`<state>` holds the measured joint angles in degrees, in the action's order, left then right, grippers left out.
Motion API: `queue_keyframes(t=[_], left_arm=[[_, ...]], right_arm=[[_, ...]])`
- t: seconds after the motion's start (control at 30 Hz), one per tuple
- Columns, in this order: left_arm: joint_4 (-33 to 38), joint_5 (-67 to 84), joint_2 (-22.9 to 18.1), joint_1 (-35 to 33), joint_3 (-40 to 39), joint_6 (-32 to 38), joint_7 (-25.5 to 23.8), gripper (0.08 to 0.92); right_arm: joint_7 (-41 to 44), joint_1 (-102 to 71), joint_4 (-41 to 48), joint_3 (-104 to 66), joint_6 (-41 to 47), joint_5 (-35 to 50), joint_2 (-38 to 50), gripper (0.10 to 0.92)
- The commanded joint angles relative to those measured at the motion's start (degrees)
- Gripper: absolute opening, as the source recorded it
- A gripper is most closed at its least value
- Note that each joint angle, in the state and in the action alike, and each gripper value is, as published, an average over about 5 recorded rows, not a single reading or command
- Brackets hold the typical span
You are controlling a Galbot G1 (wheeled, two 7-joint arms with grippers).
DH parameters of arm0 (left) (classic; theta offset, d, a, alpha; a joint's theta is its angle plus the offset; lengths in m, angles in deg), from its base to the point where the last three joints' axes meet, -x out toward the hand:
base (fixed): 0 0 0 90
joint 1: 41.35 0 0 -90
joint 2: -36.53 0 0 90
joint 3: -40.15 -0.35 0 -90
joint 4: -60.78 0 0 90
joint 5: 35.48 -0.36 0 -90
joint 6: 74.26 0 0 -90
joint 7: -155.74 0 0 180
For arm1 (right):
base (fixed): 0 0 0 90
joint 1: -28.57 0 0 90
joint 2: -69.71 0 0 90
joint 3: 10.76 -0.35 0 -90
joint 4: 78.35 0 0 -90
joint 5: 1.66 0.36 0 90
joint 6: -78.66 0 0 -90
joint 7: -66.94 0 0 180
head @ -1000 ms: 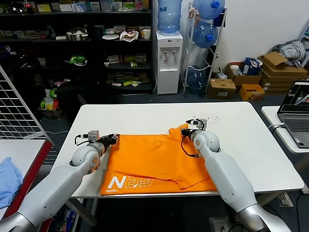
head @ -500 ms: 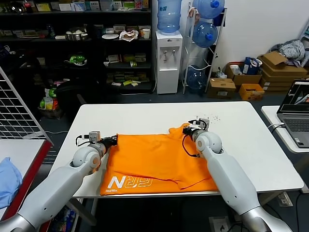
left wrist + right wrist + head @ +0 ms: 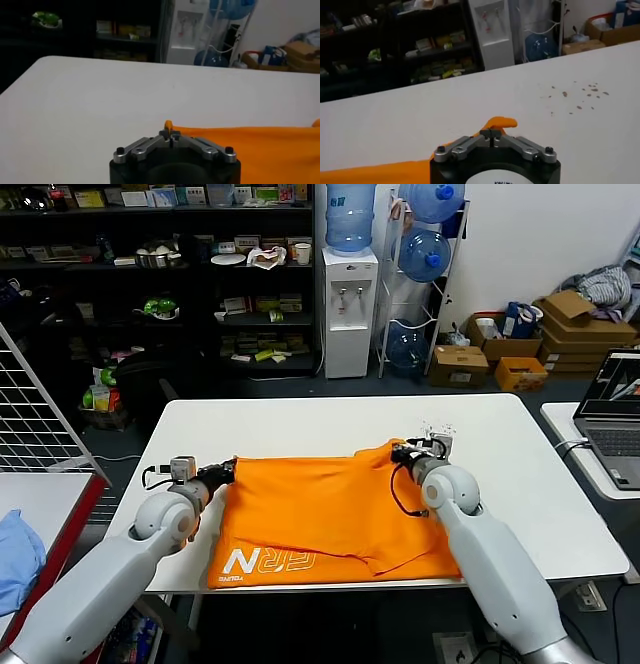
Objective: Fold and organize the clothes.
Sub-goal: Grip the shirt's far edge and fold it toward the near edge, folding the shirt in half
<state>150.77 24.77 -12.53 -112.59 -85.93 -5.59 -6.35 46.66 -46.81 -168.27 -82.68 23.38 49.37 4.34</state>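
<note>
The orange T-shirt lies spread across the lower centre of the head view on the white counter, white lettering at its lower left edge. The left end effector is closed on the shirt's upper left corner; its wrist view shows a small orange tip pinched between shut jaws. The right end effector is closed on the upper right corner, orange fabric bunched at its jaws. Small dark specks dot the counter beyond it. A light blue cloth sits at the lower left edge.
</note>
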Motion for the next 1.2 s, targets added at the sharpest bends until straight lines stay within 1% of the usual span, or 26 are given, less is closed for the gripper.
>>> queue_keyframes(t=[0.03,0.23,0.47,0.77,0.93,1.03,1.1,1.2], left_arm=[[15.9,-0.3,5.2,-9.4,5.6,0.3,1.0,0.093],[22.9,-0.4,8.1,-16.2,6.5,0.5,1.8,0.093],[27.2,-0.5,9.2,-20.6,6.1,0.5,3.6,0.093],[28.8,-2.5,10.0,-24.2,6.2,1.2,5.3,0.093],[29.4,-4.7,10.7,-27.2,7.9,2.0,5.7,0.093],[29.4,-5.0,10.7,-28.4,8.9,2.2,5.7,0.093],[29.7,-4.5,10.7,-29.2,9.4,2.1,5.6,0.101],[30.5,-3.9,10.6,-30.3,9.8,2.2,5.6,0.159]], right_arm=[[-2.5,-8.7,-14.3,-2.5,0.8,3.2,5.5,0.122],[-4.7,-16.4,-24.2,-5.3,2.4,5.3,10.2,0.122],[-8.0,-23.8,-32.1,-8.9,3.7,9.2,13.6,0.122],[-9.2,-32.7,-37.3,-12.9,5.1,10.5,15.2,0.122],[-9.1,-35.7,-38.5,-13.9,5.5,9.8,14.8,0.122],[-8.9,-36.8,-38.8,-14.3,5.9,9.1,14.7,0.149],[-8.7,-37.4,-39.0,-14.8,6.1,8.8,14.8,0.196],[-8.9,-37.8,-39.5,-15.7,6.2,8.8,14.9,0.283]])
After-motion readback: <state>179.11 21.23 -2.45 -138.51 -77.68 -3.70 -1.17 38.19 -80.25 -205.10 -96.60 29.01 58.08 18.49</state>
